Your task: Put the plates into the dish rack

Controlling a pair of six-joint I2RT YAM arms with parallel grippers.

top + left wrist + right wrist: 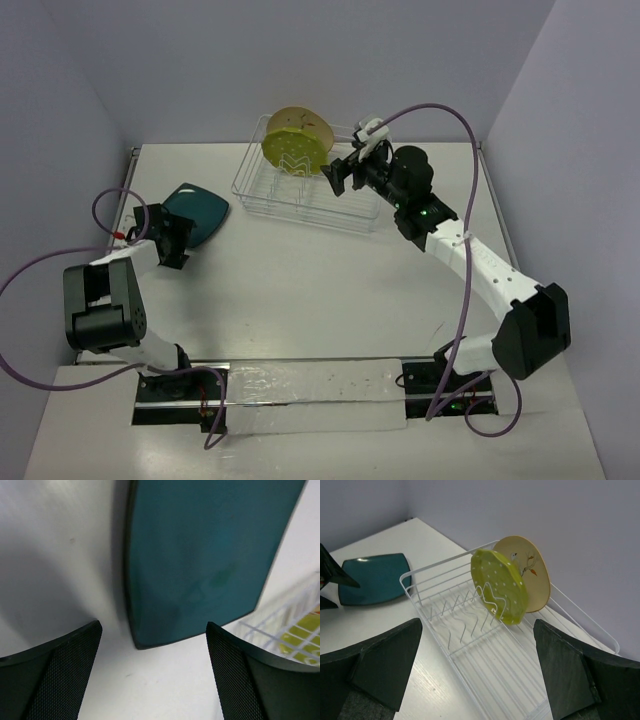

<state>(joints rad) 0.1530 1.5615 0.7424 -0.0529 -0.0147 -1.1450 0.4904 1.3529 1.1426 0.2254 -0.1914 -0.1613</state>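
The dish rack (270, 195) stands at the far side of the worktop (300, 290). Two of the plates stand on edge among its tines. The lime-green plate (502, 587) with white dots is in front and tilted. The beige plate (536, 567) is close behind it, but I cannot tell whether the two touch. The green one covers the lower left of the beige one, so only part of the floral motif shows. The dark teal plate (197, 212) lies flat on the worktop, left of the rack and apart from it.

The left tool (175, 232) sits at the near edge of the teal plate, spread wide and holding nothing. In the left wrist view its fingers (55, 675) stand to either side of the plate's near corner, with bare worktop showing between the left one and the plate. The plate's far end is cut off at the top of that view. Only a blurred corner of the rack shows at the right edge, with a patch of yellow-green behind the wires.

The right tool (340, 178) hangs by the rack's right end, also wide and empty. Its height above the wires cannot be judged from overhead. In the right wrist view both of its fingers are cut off at the bottom, and the rack's near end runs out of view between them. At the left edge of that view a dark part of the left arm hides a strip of the teal plate.
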